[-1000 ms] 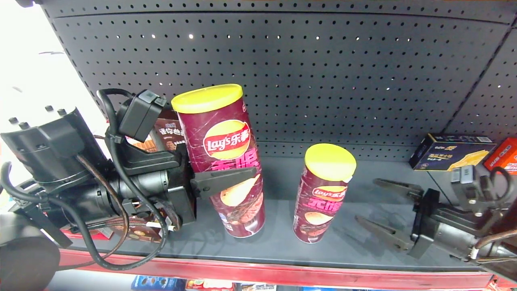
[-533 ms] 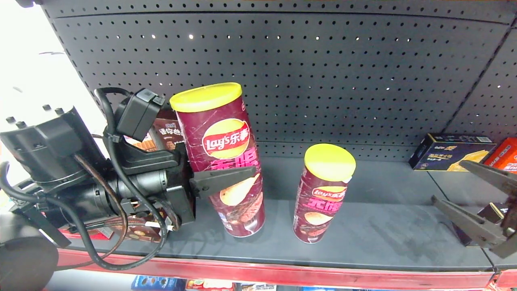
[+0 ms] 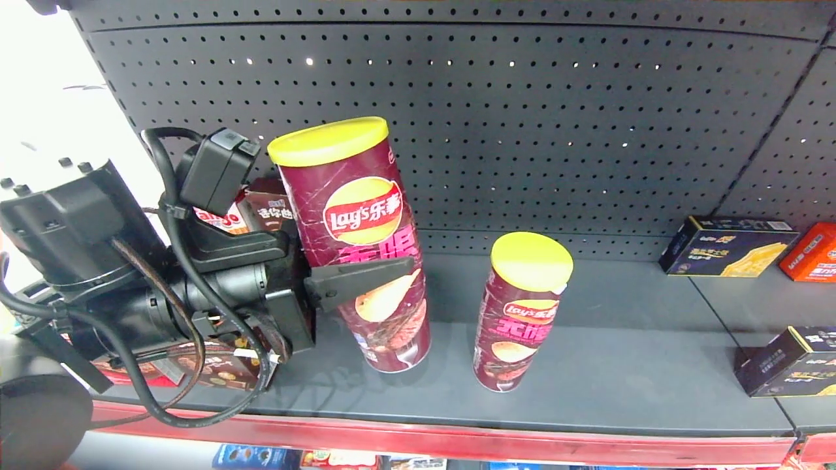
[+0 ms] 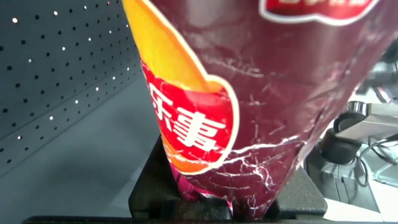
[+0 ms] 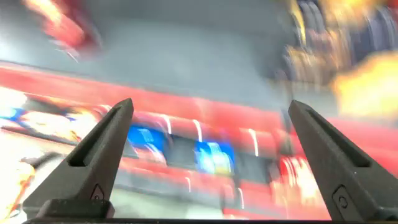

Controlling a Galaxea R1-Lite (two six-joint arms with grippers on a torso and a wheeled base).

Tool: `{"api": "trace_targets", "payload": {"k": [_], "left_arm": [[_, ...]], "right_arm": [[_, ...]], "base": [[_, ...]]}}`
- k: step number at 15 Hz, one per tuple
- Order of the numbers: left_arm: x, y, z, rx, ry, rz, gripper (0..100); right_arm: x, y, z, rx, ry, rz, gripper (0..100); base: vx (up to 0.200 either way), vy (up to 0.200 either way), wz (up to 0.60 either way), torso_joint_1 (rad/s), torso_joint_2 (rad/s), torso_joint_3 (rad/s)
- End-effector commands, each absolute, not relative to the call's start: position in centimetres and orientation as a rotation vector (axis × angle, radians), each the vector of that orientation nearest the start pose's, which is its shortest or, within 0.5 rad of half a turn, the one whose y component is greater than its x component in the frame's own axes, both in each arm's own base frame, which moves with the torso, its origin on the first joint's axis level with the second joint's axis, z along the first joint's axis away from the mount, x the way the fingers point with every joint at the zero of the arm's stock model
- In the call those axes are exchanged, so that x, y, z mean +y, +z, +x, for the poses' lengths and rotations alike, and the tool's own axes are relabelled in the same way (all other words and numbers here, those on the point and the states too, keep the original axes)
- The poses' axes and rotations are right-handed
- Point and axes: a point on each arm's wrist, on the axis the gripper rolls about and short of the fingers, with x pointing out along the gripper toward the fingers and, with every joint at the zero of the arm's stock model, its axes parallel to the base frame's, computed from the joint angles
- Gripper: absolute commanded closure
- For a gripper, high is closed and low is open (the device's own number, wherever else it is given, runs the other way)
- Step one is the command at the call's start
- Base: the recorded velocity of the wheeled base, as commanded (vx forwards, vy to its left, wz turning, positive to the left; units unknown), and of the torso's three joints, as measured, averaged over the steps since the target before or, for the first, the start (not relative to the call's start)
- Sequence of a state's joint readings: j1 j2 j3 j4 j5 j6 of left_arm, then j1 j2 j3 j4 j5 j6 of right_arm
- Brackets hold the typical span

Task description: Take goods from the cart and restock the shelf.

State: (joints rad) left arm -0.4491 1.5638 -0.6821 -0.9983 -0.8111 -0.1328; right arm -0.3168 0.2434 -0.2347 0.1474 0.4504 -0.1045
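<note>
My left gripper (image 3: 386,269) clamps a tilted chip can (image 3: 356,215), near a second can (image 3: 522,313) on the shelf (image 3: 627,378). My right gripper (image 5: 211,111) is spread wide.

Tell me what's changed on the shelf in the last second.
The right gripper, open, moved off to the robot's right, away from over the shelf. The left gripper raised its chip can slightly, staying shut on it. The other can and the boxes stayed put.
</note>
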Motion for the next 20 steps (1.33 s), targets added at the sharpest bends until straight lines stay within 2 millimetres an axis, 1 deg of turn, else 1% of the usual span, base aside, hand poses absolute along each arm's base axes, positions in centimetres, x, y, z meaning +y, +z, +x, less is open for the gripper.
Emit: {"api": "trace_targets", "payload": {"k": [1, 2, 3, 4, 7, 10, 11, 12, 13, 14, 15, 17, 18, 19, 20], "left_arm": [[-12.6, 22.3, 22.4, -0.036, -1.265, -0.091, 100], [-12.6, 22.3, 22.3, -0.036, -1.265, -0.091, 100], [-12.3, 22.4, 21.8, -0.042, -1.265, -0.087, 100], [-12.2, 22.5, 21.6, -0.047, -1.265, -0.087, 100], [-11.8, 22.2, 20.8, -0.039, -1.262, -0.085, 100], [-11.7, 22.0, 20.8, -0.032, -1.261, -0.085, 100], [-11.8, 22.1, 20.8, -0.036, -1.263, -0.083, 100], [-11.9, 22.1, 20.8, -0.044, -1.266, -0.072, 100], [-11.9, 22.0, 20.8, -0.041, -1.267, -0.068, 100], [-11.8, 21.6, 20.6, -0.021, -1.268, -0.072, 100], [-11.6, 21.3, 20.2, -0.008, -1.269, -0.074, 100], [-10.9, 21.3, 18.8, -0.015, -1.271, -0.074, 100], [-10.5, 21.0, 17.9, -0.004, -1.271, -0.079, 100], [-9.9, 20.4, 16.6, 0.009, -1.27, -0.083, 100], [-9.7, 20.3, 16.3, 0.009, -1.27, -0.083, 100]], "right_arm": [[2.3, 10.3, -3.6, 0.052, -0.106, -0.085, 0], [2.0, 9.4, -3.2, 0.086, -0.155, -0.085, 0], [1.6, 8.8, -3.0, 0.092, -0.288, -0.089, 0], [1.6, 8.8, -3.0, 0.085, -0.295, -0.083, 0], [1.5, 8.7, -2.9, 0.066, -0.318, 0.025, 0], [1.0, 8.7, -2.9, 0.05, -0.521, 0.005, 0], [1.0, 8.3, -2.6, 0.03, -0.488, 0.0, 0], [0.9, 8.2, -2.2, -0.034, -0.453, -0.01, 0], [0.8, 8.1, -2.2, -0.053, -0.478, 0.002, 0], [0.7, 7.7, -2.2, -0.037, -0.539, 0.065, 0], [0.7, 7.7, -2.2, -0.027, -0.524, 0.052, 0], [0.8, 7.6, -2.1, -0.002, -0.459, -0.024, 0], [0.8, 7.6, -2.1, -0.001, -0.453, -0.024, 0], [0.8, 7.6, -2.1, -0.002, -0.453, -0.018, 0], [0.8, 7.6, -2.1, -0.003, -0.453, -0.016, 0]], "base": [[0.0, 0.0, 0.0, 0.0, 0.0, 0.0], [0.0, 0.0, 0.0, 0.0, 0.0, 0.0], [0.0, 0.0, 0.0, 0.0, 0.0, 0.0], [0.0, 0.0, 0.0, 0.0, 0.0, 0.0], [0.0, 0.0, 0.0, 0.0, 0.0, 0.0], [0.0, 0.0, 0.0, 0.0, 0.0, 0.0], [0.0, 0.0, 0.0, 0.0, 0.0, 0.0], [0.0, 0.0, 0.0, 0.0, 0.0, 0.0], [0.0, 0.0, 0.0, 0.0, 0.0, 0.0], [0.0, 0.0, 0.0, 0.0, 0.0, 0.0], [0.0, 0.0, 0.0, 0.0, 0.0, 0.0], [0.0, 0.0, 0.0, 0.0, 0.0, 0.0], [0.0, 0.0, 0.0, 0.0, 0.0, 0.0], [0.0, 0.0, 0.0, 0.0, 0.0, 0.0], [0.0, 0.0, 0.0, 0.0, 0.0, 0.0]]}}
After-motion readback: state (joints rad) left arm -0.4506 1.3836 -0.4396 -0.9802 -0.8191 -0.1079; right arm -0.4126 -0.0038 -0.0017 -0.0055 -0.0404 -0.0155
